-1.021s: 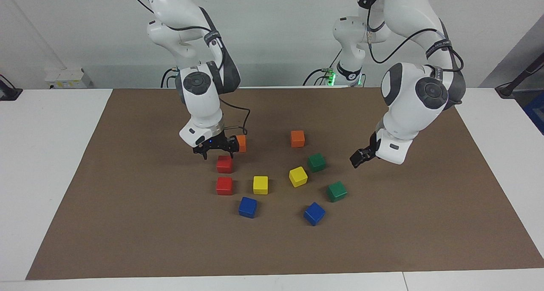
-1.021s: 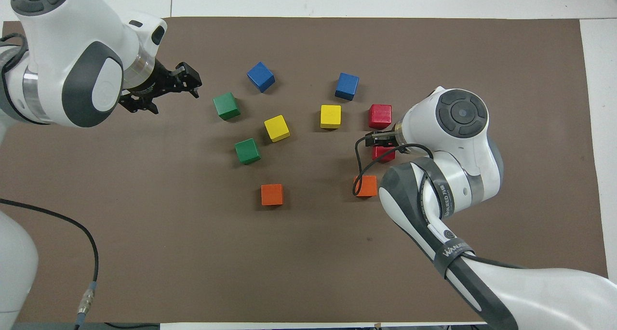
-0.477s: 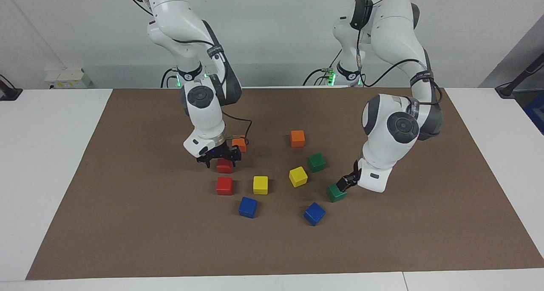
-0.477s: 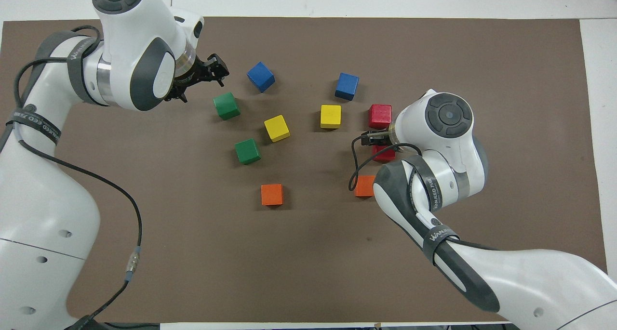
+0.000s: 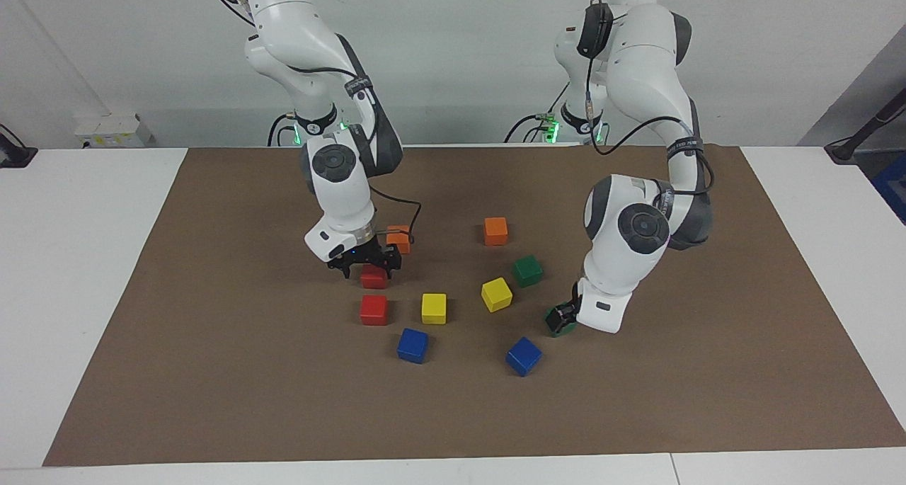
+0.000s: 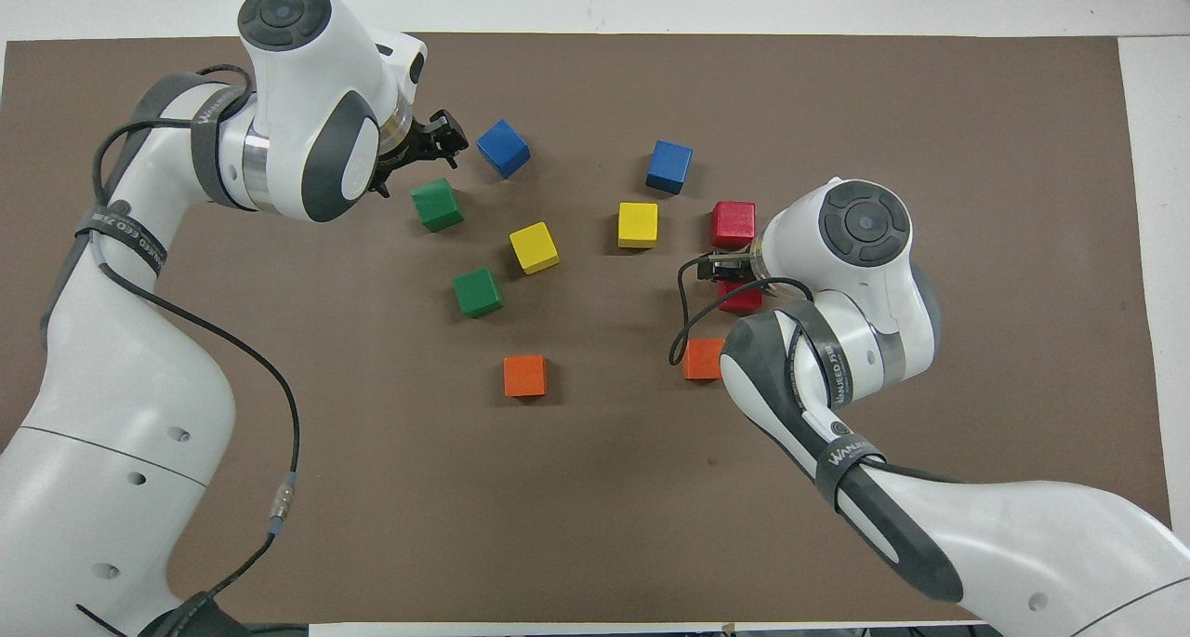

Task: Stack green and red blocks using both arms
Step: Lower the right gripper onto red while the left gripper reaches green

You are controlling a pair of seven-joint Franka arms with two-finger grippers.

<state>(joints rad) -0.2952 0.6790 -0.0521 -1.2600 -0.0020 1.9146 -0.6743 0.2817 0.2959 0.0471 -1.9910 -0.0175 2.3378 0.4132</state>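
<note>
1. Facing view, starting at the right arm's end of the desk (image 5: 212,372): my right pincer (image 5: 366,264) is low over the near red cube (image 5: 374,278). Its fingers are spread and straddle the cube's top, and I judge they are not yet pinching.
2. The far red cube (image 5: 373,309) sits on the desk just beside the near one, farther from me and untouched. It looks like the natural base for the red stack.
3. Toward the middle lies the near green cube (image 5: 527,270), free on the desk beside a yellow cube (image 5: 496,294).
4. At the left arm's end, my left pincer (image 5: 568,314) is still coming down above the far green cube (image 5: 558,323). In the overhead view its fingers look spread, so I read no grip there yet.
5. Handling, as I judge it: these cubes look light, rigid and smooth-faced. I should take each one across two opposite flat sides, centred and square, with modest pressure. A corner grip could twist the cube, and a stack this small could topple if a cube is set down off-centre.
</note>
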